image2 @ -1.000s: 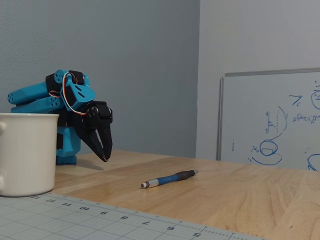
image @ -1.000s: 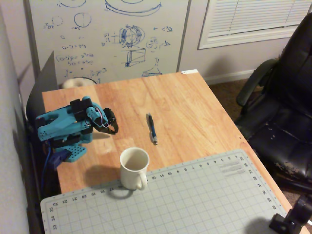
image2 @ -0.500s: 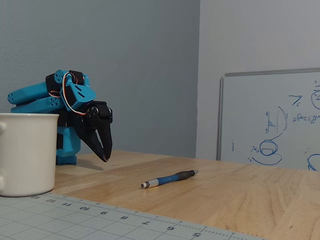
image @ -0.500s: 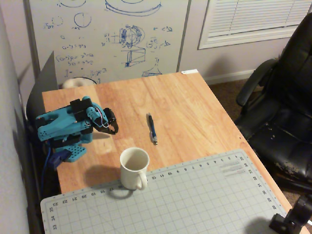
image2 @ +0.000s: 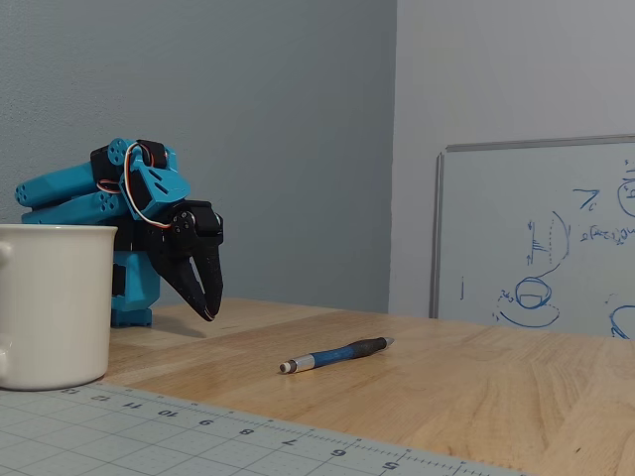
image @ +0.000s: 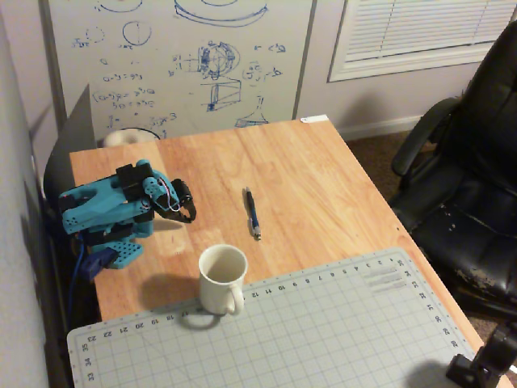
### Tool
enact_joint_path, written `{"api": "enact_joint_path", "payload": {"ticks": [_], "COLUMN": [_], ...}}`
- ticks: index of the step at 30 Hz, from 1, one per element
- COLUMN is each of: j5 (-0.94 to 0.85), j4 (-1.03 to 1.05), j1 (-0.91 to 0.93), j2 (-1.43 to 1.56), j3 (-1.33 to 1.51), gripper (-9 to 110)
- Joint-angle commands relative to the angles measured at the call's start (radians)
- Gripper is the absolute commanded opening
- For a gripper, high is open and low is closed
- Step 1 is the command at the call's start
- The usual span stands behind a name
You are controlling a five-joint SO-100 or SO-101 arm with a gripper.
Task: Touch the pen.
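Cutting mat fills the foreground of the fixed view, white mug standing at its edge. Fingers drawn nearly together, holding nothing, tips pointing down just above the worktop. Gripper sits folded close to the blue arm. Pen lies flat on bare wood, well apart from the fingers and beyond the mug. Task judged not yet begun: no contact, whole reach left. Mug upright, open, looks empty in the overhead view.
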Motion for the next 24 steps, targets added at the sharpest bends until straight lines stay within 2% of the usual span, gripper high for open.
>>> {"api": "enact_joint_path", "payload": {"ticks": [1, 7, 24], "j5": [0.000, 0.005, 0.006], "j4": [-0.003, -0.034, -0.074], "j1": [-0.006, -0.006, -0.008], "j2": [0.026, -0.149, -1.048], "j3": [-0.028, -0.138, -0.896], "gripper": [1, 1, 1]}}
